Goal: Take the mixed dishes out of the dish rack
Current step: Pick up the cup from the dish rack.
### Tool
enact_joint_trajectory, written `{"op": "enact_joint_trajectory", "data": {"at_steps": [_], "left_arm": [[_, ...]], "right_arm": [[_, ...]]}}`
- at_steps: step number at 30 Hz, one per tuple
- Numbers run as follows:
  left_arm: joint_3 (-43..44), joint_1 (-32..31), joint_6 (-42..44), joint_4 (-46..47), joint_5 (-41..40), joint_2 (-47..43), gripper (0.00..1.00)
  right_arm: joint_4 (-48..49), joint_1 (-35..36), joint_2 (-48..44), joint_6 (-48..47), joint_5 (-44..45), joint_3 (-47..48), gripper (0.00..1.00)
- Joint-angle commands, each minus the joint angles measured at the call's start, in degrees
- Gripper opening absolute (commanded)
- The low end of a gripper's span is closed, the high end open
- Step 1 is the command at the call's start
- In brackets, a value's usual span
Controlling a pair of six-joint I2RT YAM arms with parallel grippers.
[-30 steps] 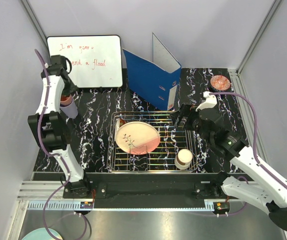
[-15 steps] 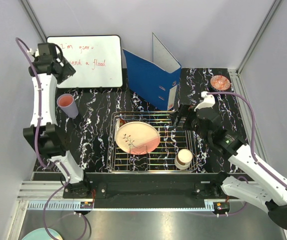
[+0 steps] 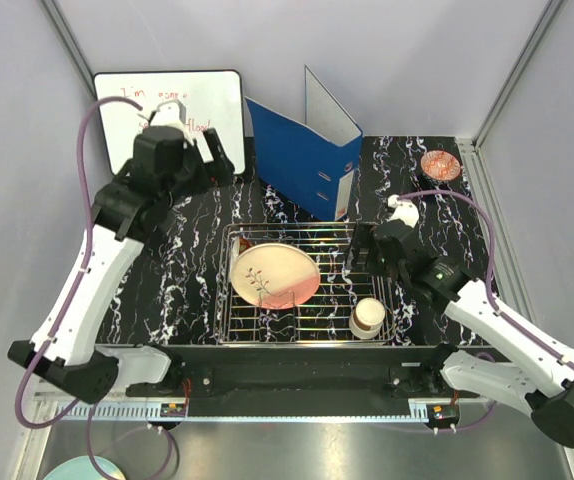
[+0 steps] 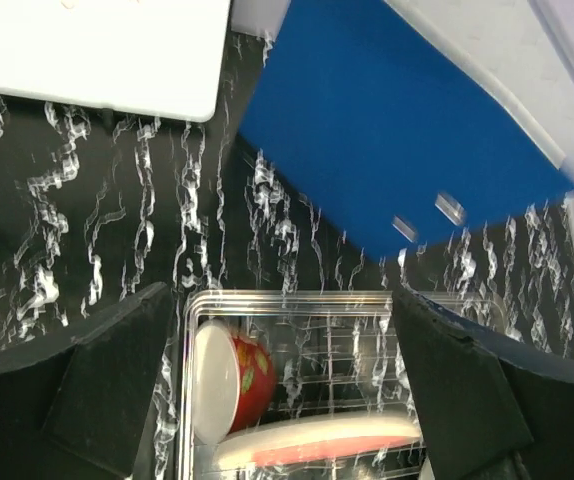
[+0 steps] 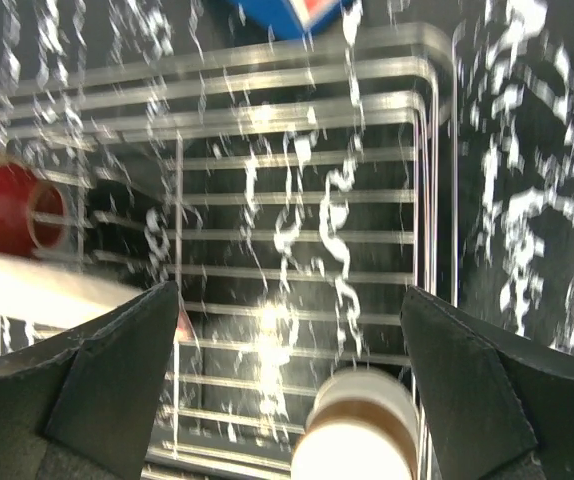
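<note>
With nothing pinched on either side, both claws are spread wide: left gripper (image 4: 279,292) hangs over the black marbled table (image 3: 192,255) off the far-left corner of the dish rack (image 3: 229,300), between the whiteboard (image 3: 222,95) and the blue ring binder (image 3: 302,160). Right gripper (image 5: 289,290) hangs over the rack's far-right part, fingers apart with only wire grid between them. Rack sits mid-table, near the arm bases, loaded. Plate (image 3: 275,275) fills its left half; can't tell whether it lies flat or leans. Red-patterned bowl (image 4: 235,375) lies on its side in the far-left corner, mouth facing left, just beside the plate's far edge. Cream-brown cup (image 3: 367,317) stands upside down in the near-right corner. A second red-patterned bowl (image 3: 440,165) sits on the table at far right, well apart from the rack. Binder stands just beyond the rack's far edge.
</note>
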Motion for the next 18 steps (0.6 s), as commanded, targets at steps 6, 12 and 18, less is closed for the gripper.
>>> {"op": "enact_joint_trajectory", "data": {"at_steps": [6, 12, 18], "left_arm": [[-16.2, -3.0, 2.4, 7.8, 2.4, -10.7, 0.95], [-19.0, -4.3, 3.0, 7.9, 1.9, -12.5, 0.95], [-20.3, -5.3, 2.6, 7.9, 1.8, -12.4, 0.95]], "right_arm": [[-17.2, 11.1, -5.1, 13.9, 4.1, 0.0, 1.0], [-27.4, 16.6, -3.7, 21.9, 8.9, 2.9, 1.0], [-30.7, 18.8, 0.0, 24.4, 9.2, 2.7, 1.0]]}}
